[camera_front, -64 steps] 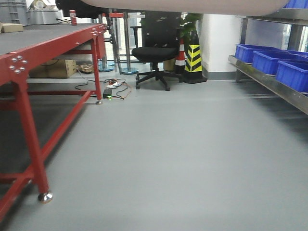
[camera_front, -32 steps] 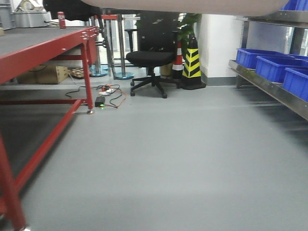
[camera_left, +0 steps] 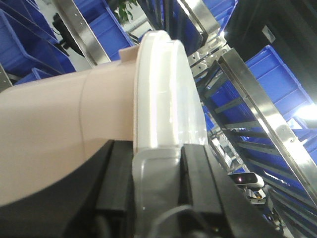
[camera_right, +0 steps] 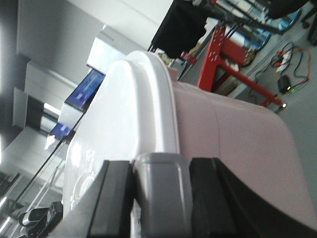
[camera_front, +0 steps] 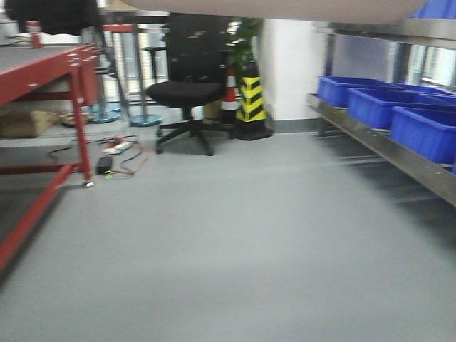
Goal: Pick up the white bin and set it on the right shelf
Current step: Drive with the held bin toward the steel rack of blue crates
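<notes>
While held, large translucent pinkish-white plastic bin [camera_left: 59, 144]: rim [camera_left: 163, 99] wedged between fingers [camera_left: 119, 178].
Left gripper [camera_left: 158, 171]: gripping rim.
Right gripper [camera_right: 161, 191]: gripping rim.

No text, label, brand or number reads legibly anywhere; any print on the red can [camera_front: 33, 33] is blurred beyond reading.

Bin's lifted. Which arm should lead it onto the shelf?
Probably right. The left gripper and right gripper both clamp the white bin, but the right shelf stands on the robot's right, so that end likely arrives first.
</notes>
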You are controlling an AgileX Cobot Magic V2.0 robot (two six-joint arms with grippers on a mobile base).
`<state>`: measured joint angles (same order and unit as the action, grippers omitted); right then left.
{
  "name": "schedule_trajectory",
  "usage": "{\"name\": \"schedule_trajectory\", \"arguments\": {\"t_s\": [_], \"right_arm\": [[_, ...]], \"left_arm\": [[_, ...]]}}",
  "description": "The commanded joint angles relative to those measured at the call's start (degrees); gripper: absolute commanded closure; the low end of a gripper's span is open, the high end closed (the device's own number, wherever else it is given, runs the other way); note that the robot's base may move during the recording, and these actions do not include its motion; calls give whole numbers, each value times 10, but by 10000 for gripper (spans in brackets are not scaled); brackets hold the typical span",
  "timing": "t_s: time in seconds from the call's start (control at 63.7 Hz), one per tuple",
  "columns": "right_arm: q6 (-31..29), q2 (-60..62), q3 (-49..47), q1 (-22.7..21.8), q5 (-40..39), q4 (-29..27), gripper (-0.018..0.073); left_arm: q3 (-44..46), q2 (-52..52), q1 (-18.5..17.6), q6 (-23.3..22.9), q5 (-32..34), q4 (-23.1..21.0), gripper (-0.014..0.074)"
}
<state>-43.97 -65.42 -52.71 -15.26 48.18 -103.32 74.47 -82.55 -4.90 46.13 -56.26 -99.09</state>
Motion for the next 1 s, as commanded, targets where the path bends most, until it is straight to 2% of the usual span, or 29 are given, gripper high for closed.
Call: {"name": "schedule_trajectory", "arguments": {"t_s": [0.0,0.989], "right_arm": [[-1,16,-23,17,91,-50,492],[-1,16,-23,17,88,-50,492]], "left_arm": [[25,31,-29,-2,-195,-86,722],[25,31,-29,-2,-194,-86,722]]}}
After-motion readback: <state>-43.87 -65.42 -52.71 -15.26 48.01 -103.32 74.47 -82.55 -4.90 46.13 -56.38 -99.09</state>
